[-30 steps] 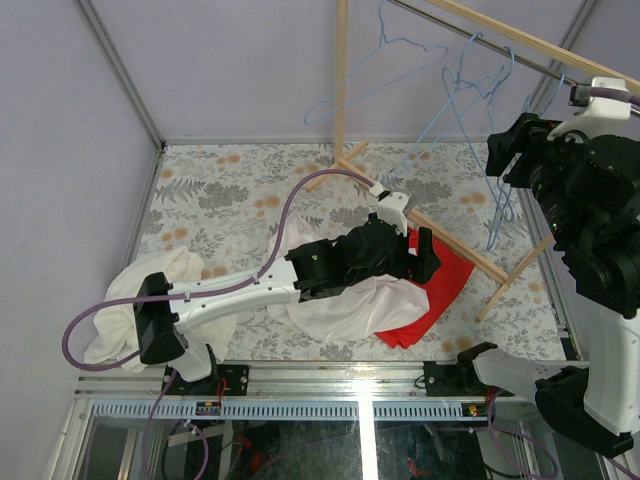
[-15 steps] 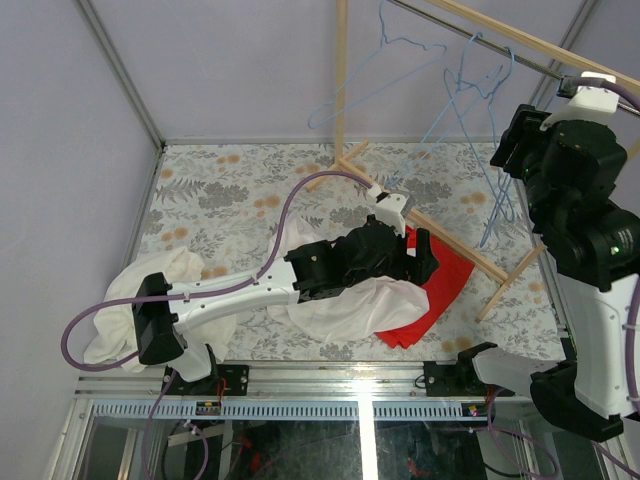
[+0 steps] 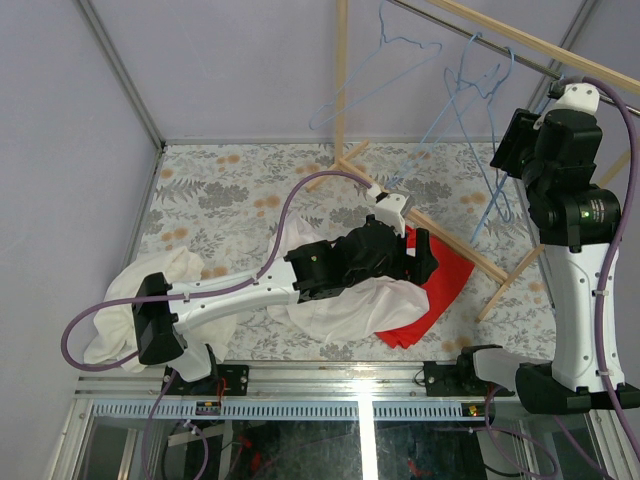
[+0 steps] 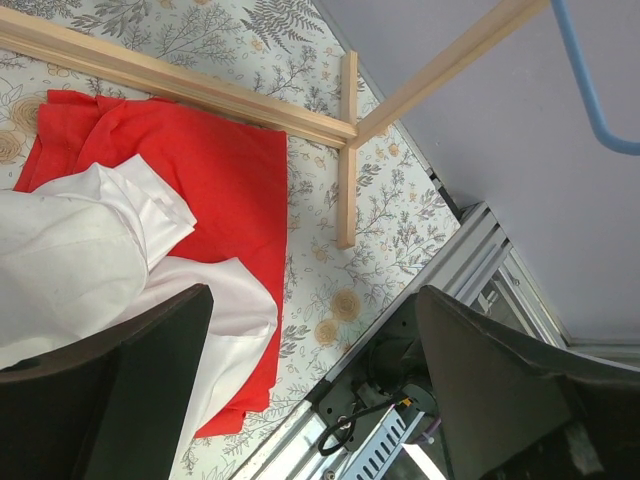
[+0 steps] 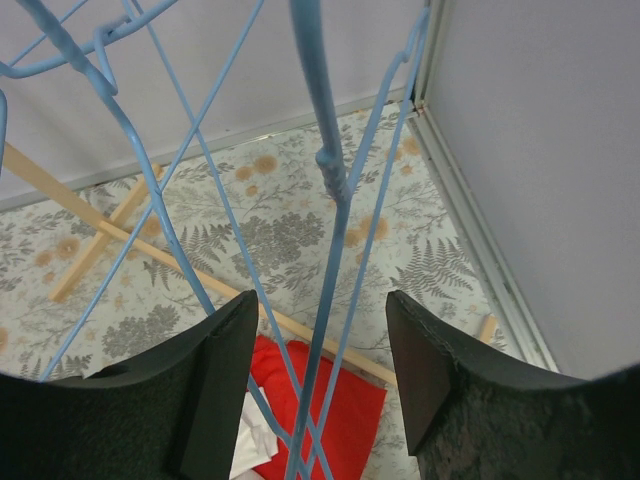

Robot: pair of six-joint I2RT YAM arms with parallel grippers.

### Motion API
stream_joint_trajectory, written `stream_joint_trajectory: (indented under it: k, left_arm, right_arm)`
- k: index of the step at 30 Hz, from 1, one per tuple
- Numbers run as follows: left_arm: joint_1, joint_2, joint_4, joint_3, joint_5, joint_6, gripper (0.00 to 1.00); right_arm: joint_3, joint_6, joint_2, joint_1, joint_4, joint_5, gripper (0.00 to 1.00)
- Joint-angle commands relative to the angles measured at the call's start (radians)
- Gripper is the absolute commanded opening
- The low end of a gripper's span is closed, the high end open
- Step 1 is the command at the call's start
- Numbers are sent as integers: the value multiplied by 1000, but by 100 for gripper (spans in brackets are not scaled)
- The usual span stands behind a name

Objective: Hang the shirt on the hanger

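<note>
The left gripper (image 4: 315, 300) hangs well above the table with its jaws wide apart and nothing between them. The shirt (image 4: 70, 260) lies below it, toward the side of one finger (image 4: 150, 380), and not in the gap itself. Directly under the gap there is mostly the red cloth (image 4: 230, 170) and the floral table (image 4: 400, 215). The shirt is a crumpled white heap of thin fabric, with one folded edge lying on top of the red cloth. From above, its longer direction seems to run across the table, under the left forearm.

The right gripper (image 5: 320, 300) is raised high, also with its jaws apart. The thin wires of a blue hanger (image 5: 327, 150) pass in the gap and just beyond it, but the pads do not press them. The hanger hangs from the wooden rack (image 3: 500, 25).

I judge that the left arm is clearly nearer to the shirt, and the right arm to the hanger. The left jaws must first move sideways over the white fabric.
</note>
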Motion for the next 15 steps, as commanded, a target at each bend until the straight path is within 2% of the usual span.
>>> stream_joint_trajectory:
  k: [1, 5, 11, 13, 15]
  left_arm:
    - [-6, -27, 16, -4, -25, 6, 82]
    - [-8, -27, 4, 0, -25, 11, 82]
    - [-6, -31, -28, 12, -28, 25, 82]
    - [-5, -40, -36, 6, -34, 28, 82]
    - [-5, -51, -38, -5, -38, 29, 82]
  right_arm:
    - [-21, 20, -18, -32, 105, -80, 51]
    - [-67, 19, -39, -42, 160, -81, 41]
    - [-130, 1, -58, -45, 241, -81, 34]
    - [-154, -6, -67, -45, 265, -77, 25]
    - [-169, -12, -80, -46, 288, -59, 20]
